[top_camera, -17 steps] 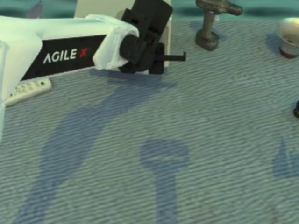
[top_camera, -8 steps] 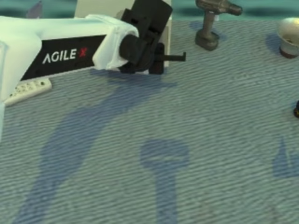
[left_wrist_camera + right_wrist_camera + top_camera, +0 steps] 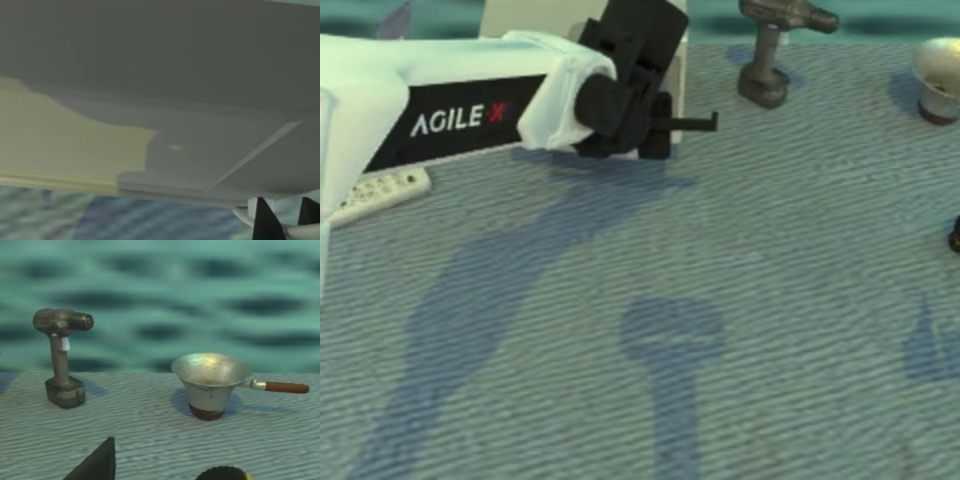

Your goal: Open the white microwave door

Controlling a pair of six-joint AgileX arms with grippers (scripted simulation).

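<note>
The white microwave (image 3: 535, 15) stands at the table's far edge, left of the middle, mostly under my left arm. Up close, the white microwave door (image 3: 200, 135) fills the left wrist view, with a yellowish lit patch of its front showing to one side. My left gripper (image 3: 665, 125) is at the microwave's front right corner. Its two dark fingertips (image 3: 261, 222) sit on either side of the door's white handle (image 3: 292, 230), shut on it. My right gripper (image 3: 100, 465) is parked off to the right, outside the top view.
A grey power drill (image 3: 768, 55) stands right of the microwave. A metal saucepan with a red handle (image 3: 938, 75) is at the far right. A white remote (image 3: 380, 190) lies at the left, and a small black object (image 3: 954, 236) sits at the right edge.
</note>
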